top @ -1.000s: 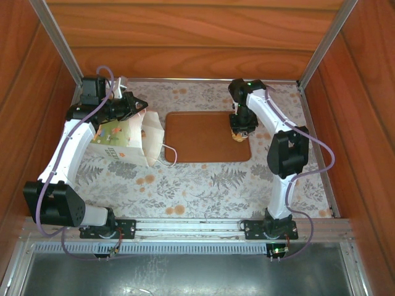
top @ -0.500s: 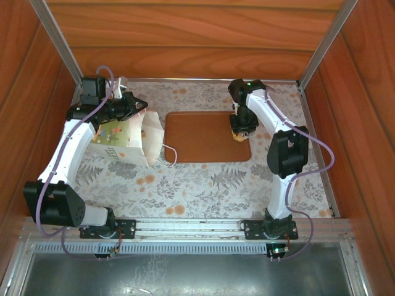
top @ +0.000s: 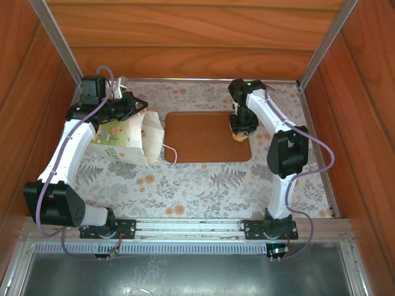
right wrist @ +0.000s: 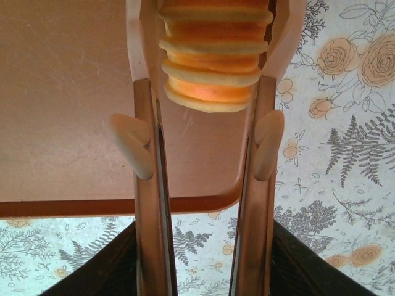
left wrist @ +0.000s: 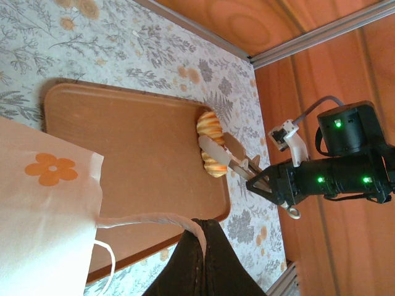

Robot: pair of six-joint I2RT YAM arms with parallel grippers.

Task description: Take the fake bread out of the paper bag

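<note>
With the left gripper point(top: 139, 108) pressed together on the paper bag's point(top: 117, 139) cord handle point(left wrist: 142, 219), we are steadying the bag just beside the brown board point(left wrist: 123, 142), probably so its mouth is facing the board for easy reaching. The right gripper point(top: 241, 131) is part open, with its fingers on either side of a ridged bread loaf point(right wrist: 213, 55). The loaf is sitting on the board near a right-hand corner, well apart from the bag, where we judge it is about to be gripped.
</note>
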